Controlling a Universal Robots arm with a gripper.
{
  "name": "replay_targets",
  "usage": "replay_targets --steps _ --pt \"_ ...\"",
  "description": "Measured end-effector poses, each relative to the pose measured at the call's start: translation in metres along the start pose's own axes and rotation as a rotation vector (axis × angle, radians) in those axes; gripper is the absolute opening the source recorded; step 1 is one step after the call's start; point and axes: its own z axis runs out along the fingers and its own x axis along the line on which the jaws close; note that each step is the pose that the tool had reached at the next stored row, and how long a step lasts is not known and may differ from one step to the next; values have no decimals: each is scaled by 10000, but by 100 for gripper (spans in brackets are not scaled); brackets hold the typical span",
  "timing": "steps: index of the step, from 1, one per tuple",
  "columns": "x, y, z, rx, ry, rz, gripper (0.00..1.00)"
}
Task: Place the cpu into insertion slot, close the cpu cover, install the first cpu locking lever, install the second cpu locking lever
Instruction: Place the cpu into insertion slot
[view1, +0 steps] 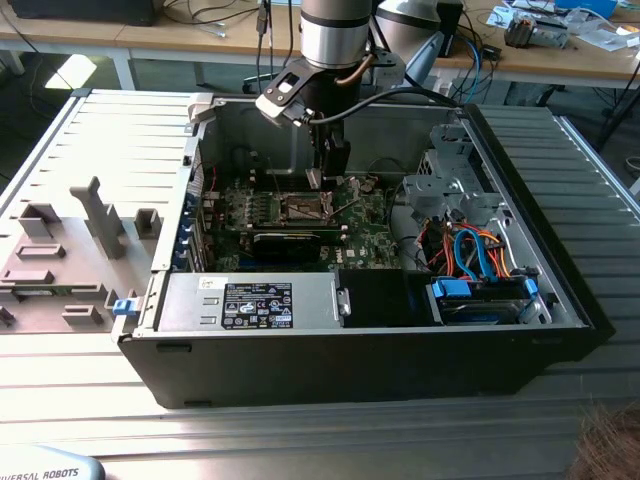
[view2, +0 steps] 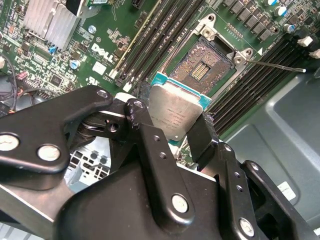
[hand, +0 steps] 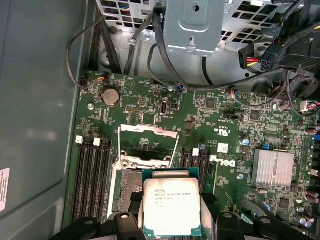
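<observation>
My gripper (view1: 318, 178) hangs inside the open computer case, shut on the cpu (view2: 176, 114), a small square chip with a silvery top and a green edge. In both wrist views the black fingers (view2: 139, 112) clamp the chip's two opposite sides. The cpu (hand: 171, 204) is held in the air just above and slightly to one side of the insertion slot (view2: 201, 64), whose dark contact field lies bare. The cpu cover (hand: 148, 144) stands swung open beyond the slot. A thin locking lever (view2: 272, 65) sticks out, unlatched, beside the socket.
Long black memory slots (hand: 92, 177) flank the socket on both sides. A finned heatsink (hand: 272, 167) and a black card (view1: 290, 243) sit nearby. A metal drive cage (view1: 450, 180) and bundled cables (view1: 478, 252) fill the exterior view's right. Grey fixtures (view1: 60, 255) lie outside the case.
</observation>
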Motion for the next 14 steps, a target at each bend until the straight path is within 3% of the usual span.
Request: replay_targets --steps 14 --pt "0 0 0 3 -1 71 54"
